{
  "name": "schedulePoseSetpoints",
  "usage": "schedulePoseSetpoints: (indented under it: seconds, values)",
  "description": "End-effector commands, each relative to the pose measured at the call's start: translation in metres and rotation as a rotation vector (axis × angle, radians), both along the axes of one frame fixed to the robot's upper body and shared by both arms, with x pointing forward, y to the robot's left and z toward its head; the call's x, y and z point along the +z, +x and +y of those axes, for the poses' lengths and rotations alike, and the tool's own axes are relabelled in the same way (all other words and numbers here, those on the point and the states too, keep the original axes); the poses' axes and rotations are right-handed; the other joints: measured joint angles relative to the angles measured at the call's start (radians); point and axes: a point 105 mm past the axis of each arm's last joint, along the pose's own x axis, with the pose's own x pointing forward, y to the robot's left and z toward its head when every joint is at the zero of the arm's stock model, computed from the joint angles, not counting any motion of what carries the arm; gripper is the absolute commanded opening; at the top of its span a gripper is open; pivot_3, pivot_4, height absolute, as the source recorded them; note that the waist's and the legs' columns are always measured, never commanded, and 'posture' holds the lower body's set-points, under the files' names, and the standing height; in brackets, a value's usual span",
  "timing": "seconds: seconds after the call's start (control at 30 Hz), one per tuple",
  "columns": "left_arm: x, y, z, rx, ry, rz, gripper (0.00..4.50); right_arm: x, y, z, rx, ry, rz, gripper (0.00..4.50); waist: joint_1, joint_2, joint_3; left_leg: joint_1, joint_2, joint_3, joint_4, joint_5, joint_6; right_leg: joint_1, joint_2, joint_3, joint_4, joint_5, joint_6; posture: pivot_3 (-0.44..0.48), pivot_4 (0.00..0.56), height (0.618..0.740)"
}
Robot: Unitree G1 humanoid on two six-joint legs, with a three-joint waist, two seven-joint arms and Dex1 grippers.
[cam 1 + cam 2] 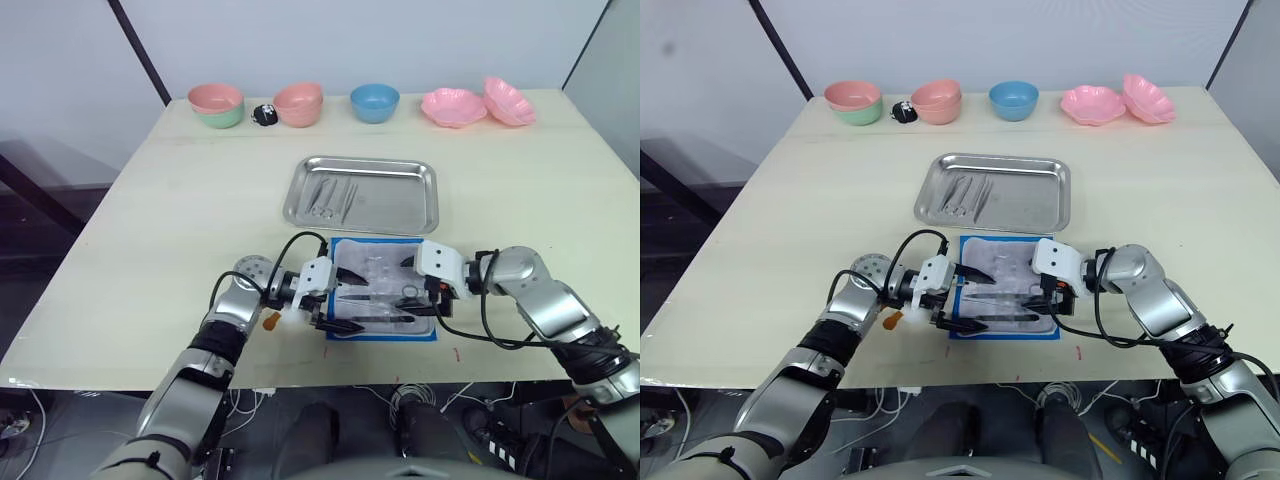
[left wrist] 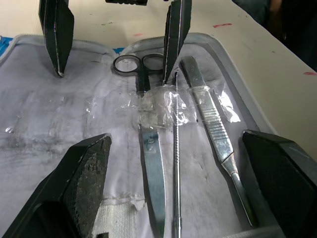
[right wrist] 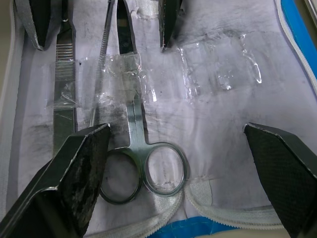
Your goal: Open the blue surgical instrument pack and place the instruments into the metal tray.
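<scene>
Bright, even light; soft shadows

Both arms: silver-grey metallic shells, black joint sections at the elbows. Wrists carry white blocky housings. Black cables loop loose from forearm to wrist on each side. Left gripper (image 1: 335, 297) and right gripper (image 1: 418, 279): two black fingers each, carbon-weave texture on the fingers (image 2: 84, 173), tapering to pointed tips. Small orange tag by the left wrist.
</scene>
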Motion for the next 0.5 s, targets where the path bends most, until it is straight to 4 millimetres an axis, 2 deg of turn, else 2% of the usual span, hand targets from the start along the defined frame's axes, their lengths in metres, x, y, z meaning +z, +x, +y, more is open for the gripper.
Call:
schedulePoseSetpoints:
  seconds: [0.03, 0.2, 0.5]
  values:
    - [-0.05, -0.0246, 0.0032, -0.005, 0.118, 0.166, 4.5, -0.0046, -0.0022, 0.0001, 0.008, -0.024, 0.015, 2.64, 0.0, 0.0, -0.002, 0.0, 0.0, 0.0, 0.0, 0.0, 0.0, 0.0, 0.0, 0.0, 0.0, 0.0, 0.0, 0.0, 0.15, 0.74]
    - [-0.052, -0.0254, 0.0045, 0.002, 0.121, 0.174, 4.5, -0.0061, -0.0031, 0.0016, 0.02, -0.035, 0.019, 0.07, -0.001, -0.001, -0.005, 0.0, 0.0, 0.0, 0.0, 0.0, 0.0, 0.0, 0.0, 0.0, -0.001, -0.001, -0.002, 0.0, 0.15, 0.74]
    - [-0.0535, -0.0241, 0.009, 0.022, 0.127, 0.177, 4.5, -0.004, -0.0077, 0.0037, 0.045, -0.042, 0.022, 0.07, -0.001, -0.001, -0.006, 0.0, 0.0, 0.0, 0.0, 0.0, 0.0, 0.0, 0.0, 0.0, -0.001, -0.002, -0.002, 0.0, 0.15, 0.74]
